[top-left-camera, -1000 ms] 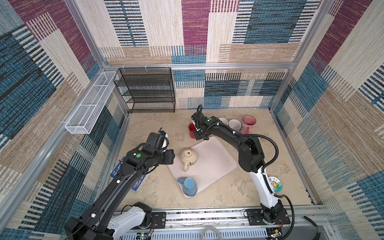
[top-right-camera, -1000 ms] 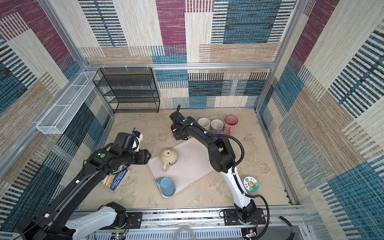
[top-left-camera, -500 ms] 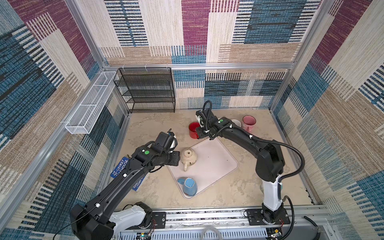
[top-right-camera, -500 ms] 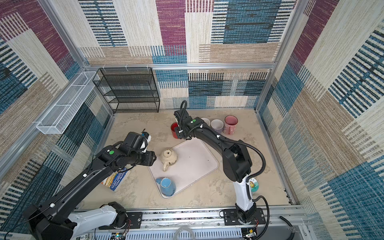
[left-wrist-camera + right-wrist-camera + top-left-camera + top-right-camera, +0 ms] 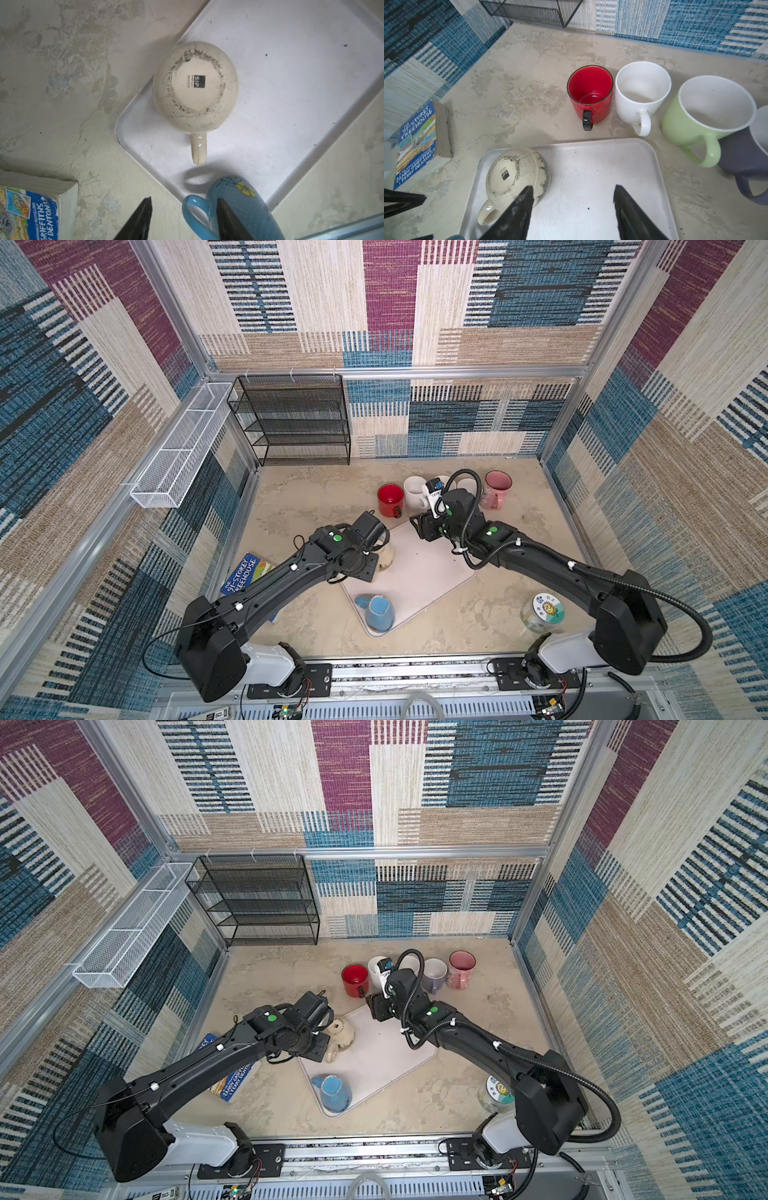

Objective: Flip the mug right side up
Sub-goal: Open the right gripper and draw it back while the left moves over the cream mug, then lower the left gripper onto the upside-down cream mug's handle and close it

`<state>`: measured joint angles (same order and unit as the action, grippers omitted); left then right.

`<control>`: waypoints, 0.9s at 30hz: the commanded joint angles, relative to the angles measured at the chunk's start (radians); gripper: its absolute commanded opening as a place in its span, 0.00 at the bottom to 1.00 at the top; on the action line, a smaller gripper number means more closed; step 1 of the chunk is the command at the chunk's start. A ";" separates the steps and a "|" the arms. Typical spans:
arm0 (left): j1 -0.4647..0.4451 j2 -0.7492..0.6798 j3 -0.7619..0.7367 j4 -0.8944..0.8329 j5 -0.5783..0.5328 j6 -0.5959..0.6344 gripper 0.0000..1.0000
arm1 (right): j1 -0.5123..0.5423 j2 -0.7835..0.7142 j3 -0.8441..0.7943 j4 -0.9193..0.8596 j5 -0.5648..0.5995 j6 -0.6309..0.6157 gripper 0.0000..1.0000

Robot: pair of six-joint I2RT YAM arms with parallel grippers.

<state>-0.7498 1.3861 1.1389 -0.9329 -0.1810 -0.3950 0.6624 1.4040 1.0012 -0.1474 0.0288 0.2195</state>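
Closest to the front, near the right arm's base: a little jar [image 5: 544, 612] with a flower on its lid, standing on the table. Next along, on the front corner of the white tray [image 5: 419, 572]: a blue mug [image 5: 378, 612], upside down, handle toward the left. Off to the left, flat on the table just beside the tray: a blue book [image 5: 245, 574].

A bit farther back, at the left corner of the tray: the cream mug [image 5: 195, 85], upside down, bottom facing up, handle toward the blue mug. Hanging in the air close over it: the left gripper [image 5: 184, 200], fingers apart, holding nothing, not touching the mug. Past that, over the far corner of the tray: the right gripper [image 5: 573, 187], fingers apart too, also empty.

Behind the tray, standing the right way up in a close row on the table: red mug [image 5: 589, 93], white mug [image 5: 641, 91], green mug [image 5: 708, 112], purple mug [image 5: 434, 974], pink mug [image 5: 496, 489].

At the very back: a black wire rack [image 5: 291, 418] against the wall, and a white wire basket [image 5: 178, 456] up on the left wall.
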 commanded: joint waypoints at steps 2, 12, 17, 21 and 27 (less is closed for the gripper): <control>-0.022 0.042 0.023 -0.002 -0.038 -0.034 0.54 | -0.001 -0.063 -0.091 0.160 0.031 0.066 0.65; -0.045 0.159 0.039 0.045 -0.001 -0.058 0.54 | -0.013 -0.103 -0.197 0.208 0.033 0.113 0.66; -0.045 0.219 0.045 0.068 0.008 -0.066 0.53 | -0.022 -0.123 -0.227 0.222 0.032 0.113 0.66; -0.043 0.259 0.060 0.067 -0.011 -0.067 0.49 | -0.026 -0.131 -0.238 0.226 0.032 0.111 0.66; -0.034 0.295 0.070 0.065 -0.027 -0.083 0.38 | -0.030 -0.129 -0.246 0.235 0.037 0.103 0.66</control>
<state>-0.7876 1.6737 1.2022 -0.8703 -0.1856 -0.4503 0.6346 1.2778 0.7586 0.0437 0.0532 0.3168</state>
